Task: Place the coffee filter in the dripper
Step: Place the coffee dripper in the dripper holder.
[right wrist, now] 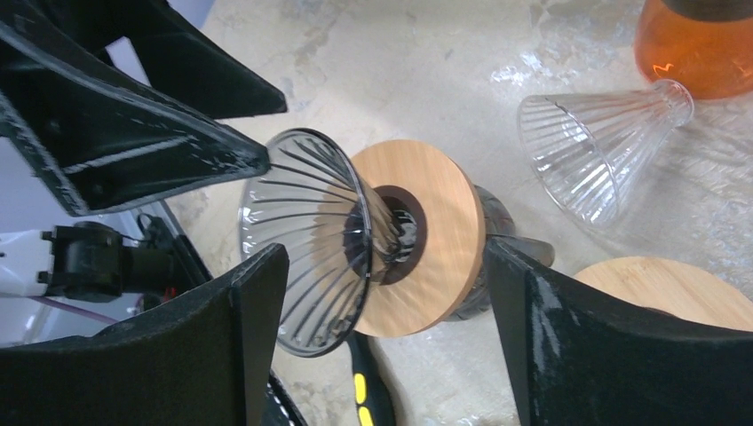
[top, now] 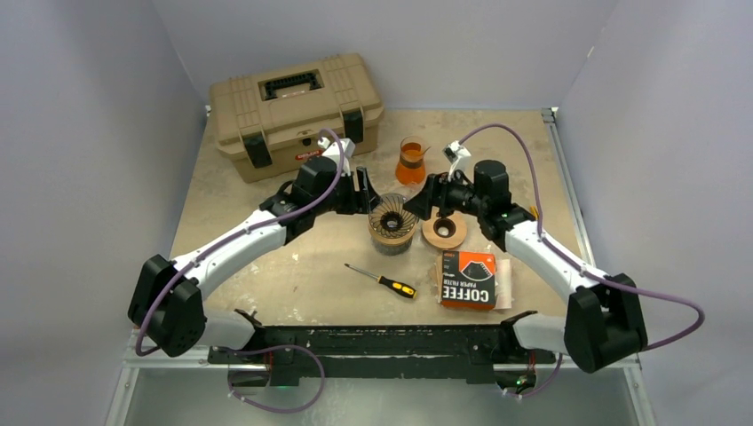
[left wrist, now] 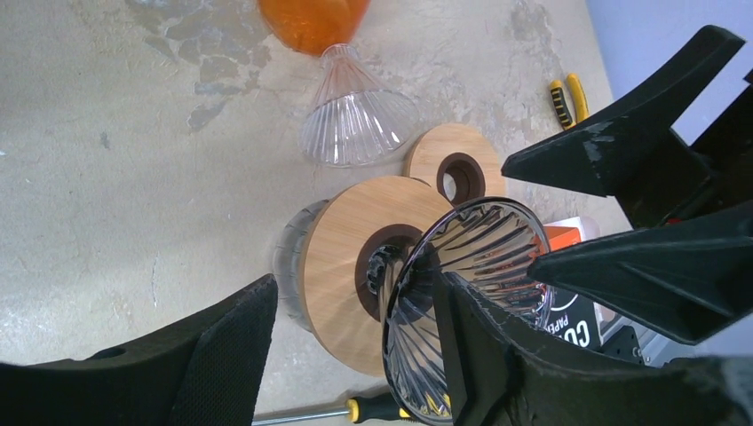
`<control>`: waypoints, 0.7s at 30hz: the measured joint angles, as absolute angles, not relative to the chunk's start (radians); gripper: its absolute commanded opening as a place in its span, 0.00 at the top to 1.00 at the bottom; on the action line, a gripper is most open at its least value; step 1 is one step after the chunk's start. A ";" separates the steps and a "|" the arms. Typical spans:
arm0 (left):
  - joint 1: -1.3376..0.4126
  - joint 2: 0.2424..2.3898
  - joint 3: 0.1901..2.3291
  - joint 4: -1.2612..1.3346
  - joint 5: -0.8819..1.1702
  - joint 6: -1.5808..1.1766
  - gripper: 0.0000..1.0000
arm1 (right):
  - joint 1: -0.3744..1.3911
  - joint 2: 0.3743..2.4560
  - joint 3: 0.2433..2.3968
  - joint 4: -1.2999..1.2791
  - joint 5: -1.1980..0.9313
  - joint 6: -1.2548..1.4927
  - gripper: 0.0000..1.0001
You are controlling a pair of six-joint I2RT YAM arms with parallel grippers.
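The clear ribbed glass dripper stands in a round wooden collar on a glass base, mid-table. It also shows in the left wrist view and the right wrist view. No loose filter is in view. The orange and black coffee filter box lies near front right. My left gripper is open at the dripper's left, one finger against its rim. My right gripper is open at the dripper's right, one finger at its rim.
A second glass cone lies on its side beside a second wooden ring. An orange carafe stands behind. A tan toolbox sits at back left. A yellow-and-black screwdriver lies in front of the dripper.
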State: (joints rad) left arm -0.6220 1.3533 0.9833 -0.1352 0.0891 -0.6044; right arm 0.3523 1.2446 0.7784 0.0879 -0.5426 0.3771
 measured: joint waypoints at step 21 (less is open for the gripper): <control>-0.622 1.414 0.983 -0.091 0.056 -0.607 0.37 | 0.352 1.376 0.823 0.113 -0.469 0.358 0.28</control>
